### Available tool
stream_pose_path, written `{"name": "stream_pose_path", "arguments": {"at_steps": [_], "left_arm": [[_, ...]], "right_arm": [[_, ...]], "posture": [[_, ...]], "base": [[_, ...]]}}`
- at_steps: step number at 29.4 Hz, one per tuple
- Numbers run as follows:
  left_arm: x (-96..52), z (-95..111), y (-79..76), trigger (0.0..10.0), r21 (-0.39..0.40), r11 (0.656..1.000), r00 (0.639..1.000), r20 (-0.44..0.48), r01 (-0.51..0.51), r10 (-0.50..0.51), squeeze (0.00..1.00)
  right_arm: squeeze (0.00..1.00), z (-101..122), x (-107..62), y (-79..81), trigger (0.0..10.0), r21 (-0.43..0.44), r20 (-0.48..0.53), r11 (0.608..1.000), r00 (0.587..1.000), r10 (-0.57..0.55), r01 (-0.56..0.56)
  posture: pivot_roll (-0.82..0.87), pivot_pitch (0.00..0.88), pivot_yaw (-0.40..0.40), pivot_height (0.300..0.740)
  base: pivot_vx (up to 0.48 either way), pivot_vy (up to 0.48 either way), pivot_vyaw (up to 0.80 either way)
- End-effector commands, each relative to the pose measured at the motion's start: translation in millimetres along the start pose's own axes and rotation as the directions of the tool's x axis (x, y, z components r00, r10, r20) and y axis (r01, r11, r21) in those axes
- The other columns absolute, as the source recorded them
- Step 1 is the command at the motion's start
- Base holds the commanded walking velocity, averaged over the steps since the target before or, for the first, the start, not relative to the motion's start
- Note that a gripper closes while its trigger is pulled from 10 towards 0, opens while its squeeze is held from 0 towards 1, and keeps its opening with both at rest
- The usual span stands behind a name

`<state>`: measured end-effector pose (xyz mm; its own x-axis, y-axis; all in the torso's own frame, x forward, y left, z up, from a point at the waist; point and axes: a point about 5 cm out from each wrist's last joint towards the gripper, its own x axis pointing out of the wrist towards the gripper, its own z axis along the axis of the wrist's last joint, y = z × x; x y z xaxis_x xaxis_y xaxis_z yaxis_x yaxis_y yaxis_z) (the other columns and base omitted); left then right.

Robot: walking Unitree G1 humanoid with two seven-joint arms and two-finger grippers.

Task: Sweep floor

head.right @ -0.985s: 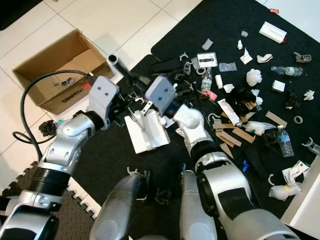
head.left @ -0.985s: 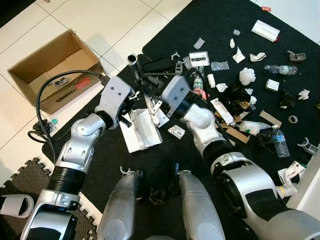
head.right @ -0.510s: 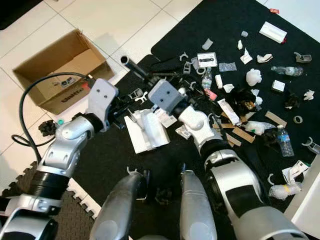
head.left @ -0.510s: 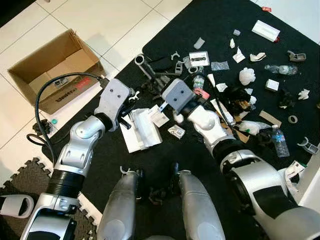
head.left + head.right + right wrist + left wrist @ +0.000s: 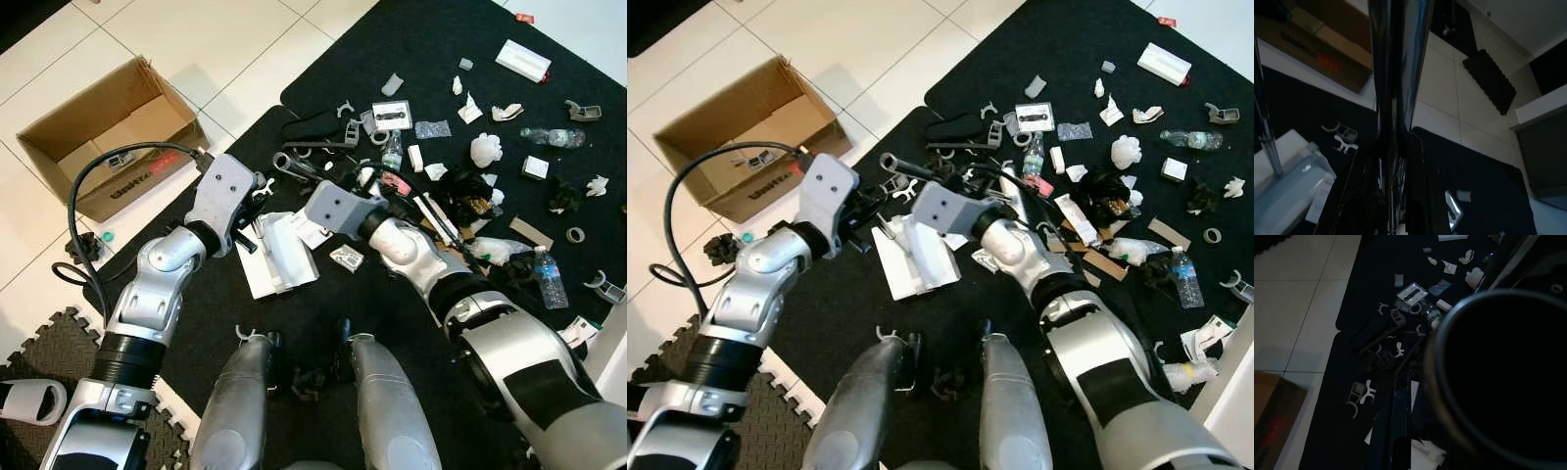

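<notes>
The right gripper [image 5: 315, 188] clamps a dark broom handle [image 5: 294, 164] that lies near flat over the mat's [image 5: 196, 294] left edge, open end toward the box [image 5: 98, 137]; its head is lost among litter; left gripper [image 5: 257, 220] at the dustpan [image 5: 279, 257], fingers hidden

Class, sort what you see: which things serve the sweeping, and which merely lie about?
For the job: long black pole gripped by the right tool; white plastic dustpan at the left tool; litter such as crumpled white paper and a clear plastic bottle.
Lying about: open brown cardboard box; dark foam puzzle mat.
</notes>
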<state>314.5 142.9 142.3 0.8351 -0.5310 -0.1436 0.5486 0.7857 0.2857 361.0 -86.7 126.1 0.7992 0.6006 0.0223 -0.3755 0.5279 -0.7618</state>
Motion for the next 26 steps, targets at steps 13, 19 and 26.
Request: {"name": "stream_pose_path", "arguments": {"at_steps": [13, 19, 26], "left_arm": [[-1.9, -33, -17.7, 10.0, -0.092, 0.994, 0.989, -0.132, 0.052, -0.064, 0.0], [-1.7, -33, -18.1, 10.0, -0.094, 0.994, 0.989, -0.132, 0.05, -0.062, 0.0], [-1.7, -33, -17.7, 10.0, -0.095, 0.994, 0.99, -0.132, 0.046, -0.058, 0.0]], "right_arm": [[0.0, -3, -6.3, 34.9, 10.0, 0.136, -0.01, 0.973, 0.982, 0.188, -0.185], [0.0, -2, -2.8, 34.6, 10.0, 0.289, -0.011, 0.944, 0.986, 0.168, -0.157], [0.0, -1, 1.9, 30.9, 10.0, 0.58, 0.003, 0.808, 0.991, 0.131, -0.109]], "posture": [[0.13, 0.403, -0.031, 0.74], [0.13, 0.403, -0.036, 0.74], [0.13, 0.397, -0.038, 0.74]], "base": [[0.0, 0.0, 0.0], [0.0, 0.0, 0.0], [0.0, 0.0, 0.0]]}}
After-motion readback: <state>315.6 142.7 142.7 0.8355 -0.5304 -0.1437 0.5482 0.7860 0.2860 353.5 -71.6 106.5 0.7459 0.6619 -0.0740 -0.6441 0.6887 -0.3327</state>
